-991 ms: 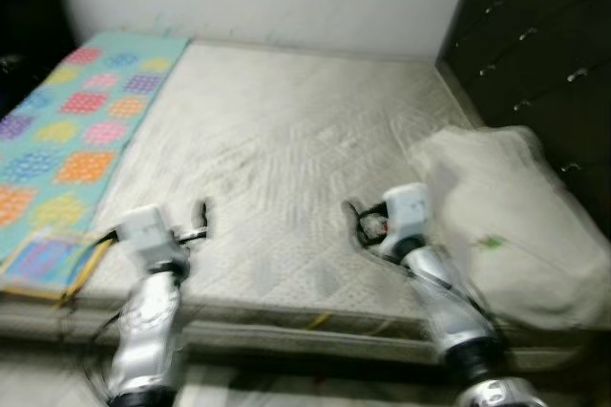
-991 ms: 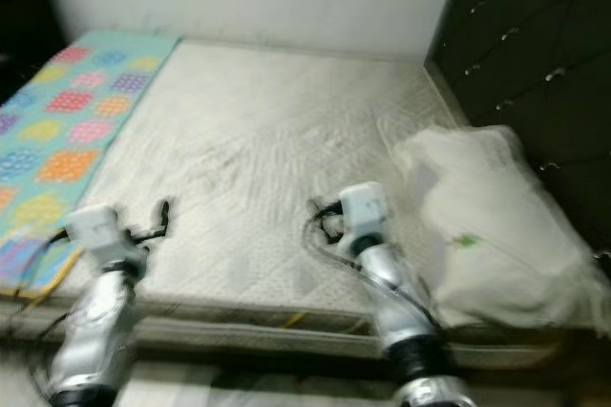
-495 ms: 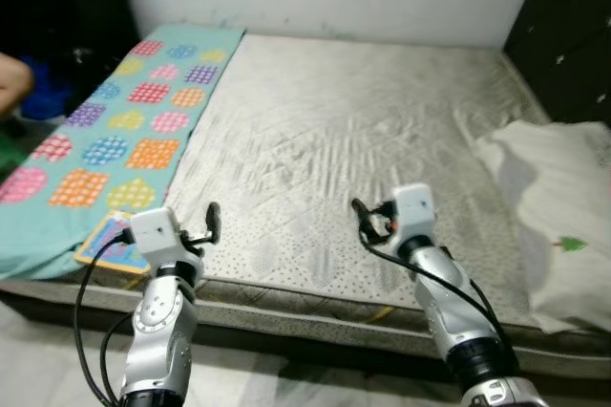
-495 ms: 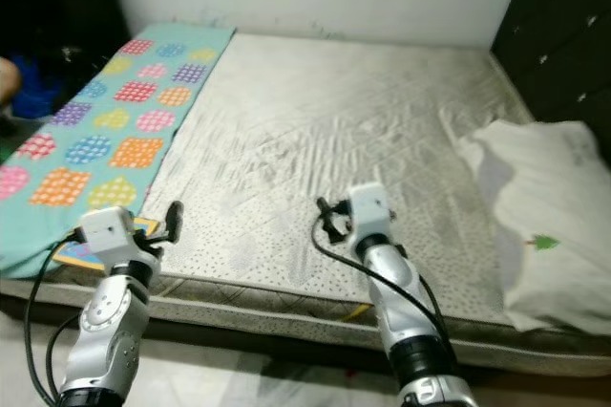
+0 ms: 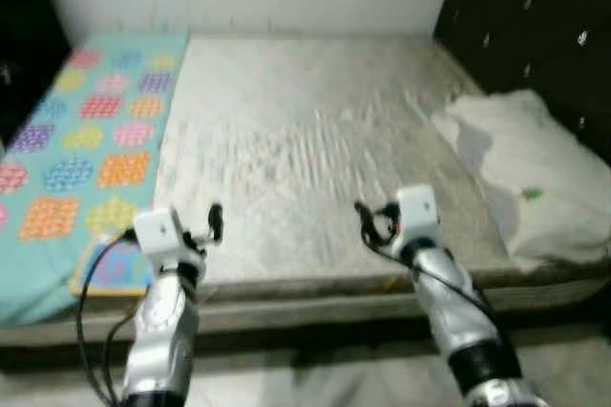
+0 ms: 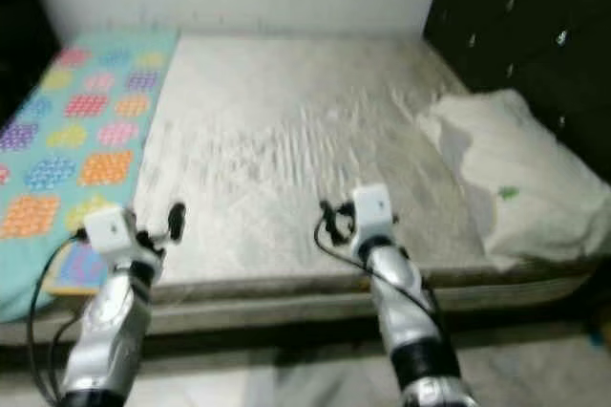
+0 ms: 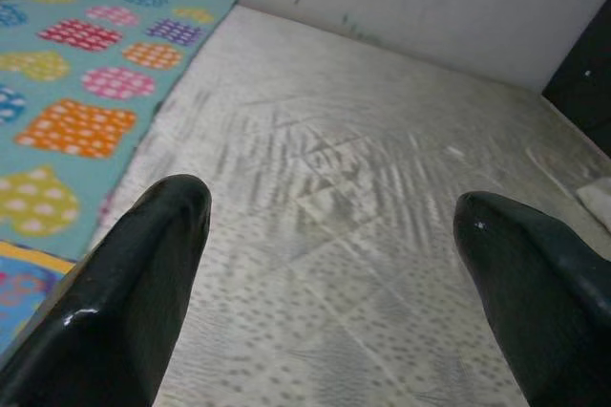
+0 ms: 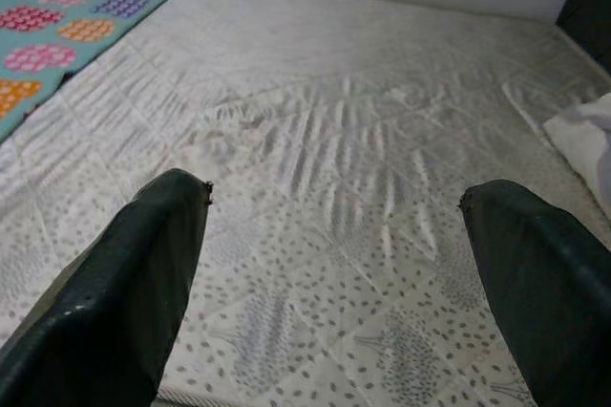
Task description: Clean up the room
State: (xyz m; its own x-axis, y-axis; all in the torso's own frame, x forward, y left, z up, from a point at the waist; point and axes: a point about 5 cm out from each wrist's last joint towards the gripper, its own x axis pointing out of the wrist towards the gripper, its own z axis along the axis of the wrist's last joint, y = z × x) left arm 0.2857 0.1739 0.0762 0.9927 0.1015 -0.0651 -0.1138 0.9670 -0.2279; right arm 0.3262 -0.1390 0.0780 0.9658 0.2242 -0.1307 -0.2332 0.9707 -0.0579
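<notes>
- Since half a second ago the head view has swung: the white pillow (image 5: 520,173) now sits fuller in view at the right, against the dark headboard (image 5: 535,25)
- Both grippers hover over the near mattress (image 5: 305,130) edge, left gripper (image 7: 329,235) and right gripper (image 8: 334,235) each spread wide, holding nothing
- Pillow lies right and farther in, its long axis running near-to-far; the right arm is nearer
- Colourful play mat (image 5: 76,130) covers the left side, nearer the left arm

Bare mattress (image 5: 305,139) carries patterned blanket (image 5: 76,130), seemingly a pillow (image 5: 525,178).
</notes>
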